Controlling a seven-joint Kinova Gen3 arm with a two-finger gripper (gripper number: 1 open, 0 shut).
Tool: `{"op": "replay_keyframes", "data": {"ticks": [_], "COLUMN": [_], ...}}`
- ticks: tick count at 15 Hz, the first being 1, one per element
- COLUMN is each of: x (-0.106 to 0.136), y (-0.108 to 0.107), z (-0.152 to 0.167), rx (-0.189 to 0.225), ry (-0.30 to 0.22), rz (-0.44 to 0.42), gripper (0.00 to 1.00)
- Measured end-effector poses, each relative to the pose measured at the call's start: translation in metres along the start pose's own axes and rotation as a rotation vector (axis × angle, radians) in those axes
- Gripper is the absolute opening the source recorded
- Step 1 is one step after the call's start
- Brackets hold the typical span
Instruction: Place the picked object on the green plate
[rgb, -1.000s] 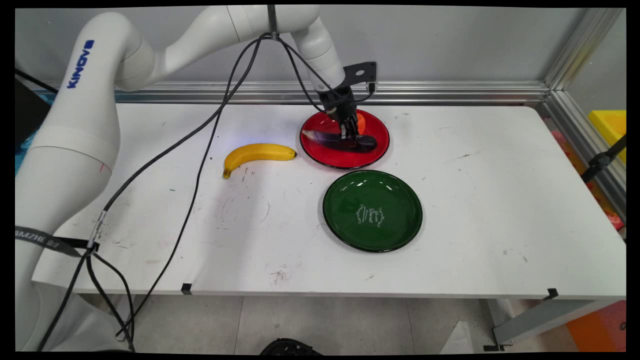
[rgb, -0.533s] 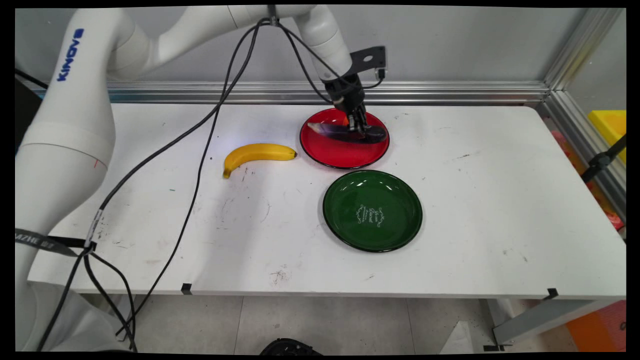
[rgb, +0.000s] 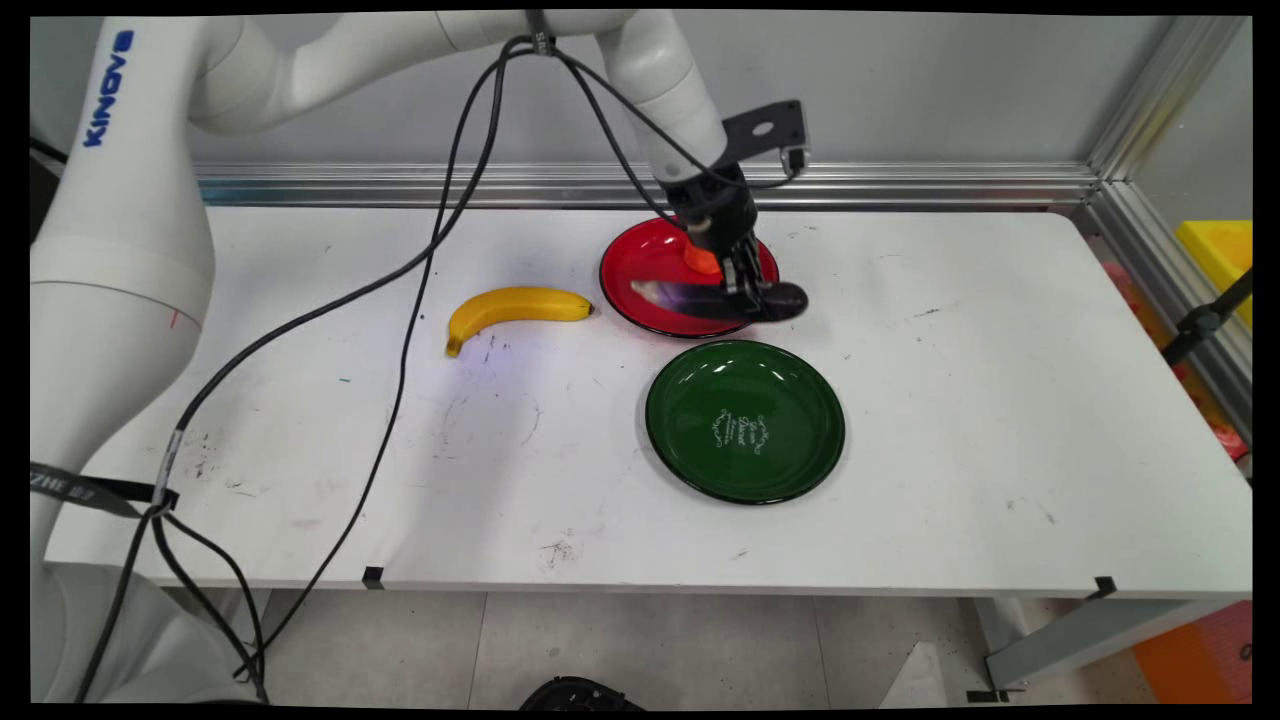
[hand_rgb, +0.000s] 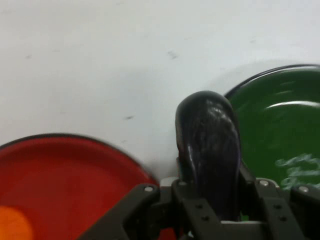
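My gripper (rgb: 747, 288) is shut on a dark purple eggplant (rgb: 715, 297), which hangs level just above the near right rim of the red plate (rgb: 640, 265). In the hand view the eggplant (hand_rgb: 209, 145) sticks out between the fingers, with the red plate (hand_rgb: 65, 180) at lower left and the green plate (hand_rgb: 280, 125) at right. An orange item (rgb: 701, 260) lies on the red plate behind the gripper. The green plate (rgb: 745, 420) sits on the table just in front of the red one, nothing in it.
A yellow banana (rgb: 510, 308) lies on the table left of the red plate. Black cables hang from the arm across the left half of the table. A metal rail runs along the back edge.
The gripper has lifted the eggplant off the red plate's middle and carried it forward and to the right, toward the green plate. The orange item is now uncovered.
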Motion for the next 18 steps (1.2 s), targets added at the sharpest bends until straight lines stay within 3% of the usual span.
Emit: {"op": "replay_keyframes", "data": {"ticks": [9, 18], "x": [-0.001, -0.009], "y": [0.060, 0.080], "z": [0.025, 0.062], "rx": [-0.017, 0.018], "ry": [0.027, 0.035], "rz": [-0.014, -0.002], "gripper": [0.00, 0.00]}}
